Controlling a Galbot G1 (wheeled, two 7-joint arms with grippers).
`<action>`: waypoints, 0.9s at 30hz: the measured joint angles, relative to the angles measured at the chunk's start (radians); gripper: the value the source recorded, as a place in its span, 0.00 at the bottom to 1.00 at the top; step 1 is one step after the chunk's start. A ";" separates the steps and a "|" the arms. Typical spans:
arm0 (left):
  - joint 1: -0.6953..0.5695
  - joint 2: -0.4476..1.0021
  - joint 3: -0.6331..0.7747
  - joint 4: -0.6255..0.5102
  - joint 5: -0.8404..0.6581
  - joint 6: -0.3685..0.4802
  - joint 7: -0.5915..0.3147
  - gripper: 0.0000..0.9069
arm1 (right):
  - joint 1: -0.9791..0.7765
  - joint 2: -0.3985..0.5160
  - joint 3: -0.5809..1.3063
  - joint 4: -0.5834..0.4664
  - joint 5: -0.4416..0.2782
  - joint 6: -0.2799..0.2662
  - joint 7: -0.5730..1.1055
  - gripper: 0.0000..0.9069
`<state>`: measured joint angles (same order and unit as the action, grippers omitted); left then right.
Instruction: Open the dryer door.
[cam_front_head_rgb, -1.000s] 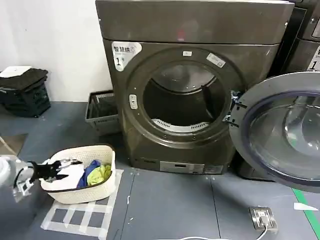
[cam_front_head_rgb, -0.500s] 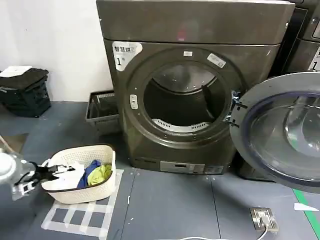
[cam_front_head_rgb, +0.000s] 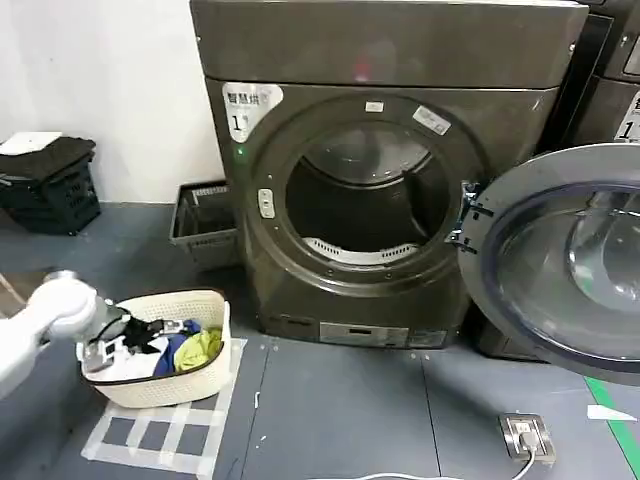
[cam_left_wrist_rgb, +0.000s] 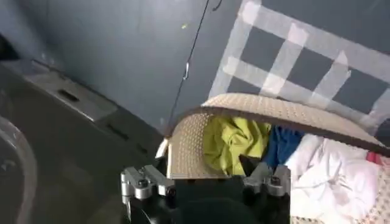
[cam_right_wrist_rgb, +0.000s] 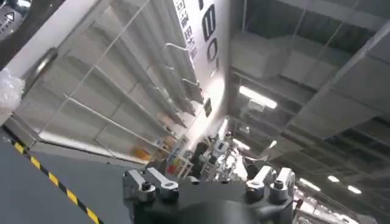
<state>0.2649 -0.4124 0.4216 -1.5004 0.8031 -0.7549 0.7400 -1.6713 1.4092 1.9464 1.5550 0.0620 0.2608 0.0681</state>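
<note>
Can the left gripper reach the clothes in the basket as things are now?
Probably yes. The left gripper hangs just above the clothes in the open-topped basket, with nothing between them.

Even, soft indoor light falls from above; ceiling strip lights glare upward. The chrome-ringed dryer door carries pale reflections. The drum interior appears dim, perhaps shadowed.

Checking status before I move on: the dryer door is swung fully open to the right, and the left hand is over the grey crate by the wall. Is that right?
Not quite. The dryer door is indeed swung open to the right of the dryer, but the left hand is over the cream laundry basket holding clothes, not the grey crate by the wall. The head view shows this.
</note>
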 joint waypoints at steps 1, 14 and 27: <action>-0.027 0.000 0.030 0.001 -0.032 0.006 0.028 1.00 | -0.002 0.001 0.002 -0.003 0.000 0.003 0.000 1.00; -0.301 -0.024 0.272 0.033 -0.211 -0.054 0.247 1.00 | 0.001 0.010 0.001 -0.008 -0.004 0.007 -0.001 1.00; -0.541 -0.131 0.456 0.218 -0.376 -0.069 0.465 1.00 | 0.007 0.017 -0.009 -0.012 -0.004 0.020 -0.005 1.00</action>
<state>-0.2759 -0.5430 0.8774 -1.2823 0.4268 -0.8234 1.2053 -1.6645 1.4258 1.9371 1.5431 0.0580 0.2811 0.0626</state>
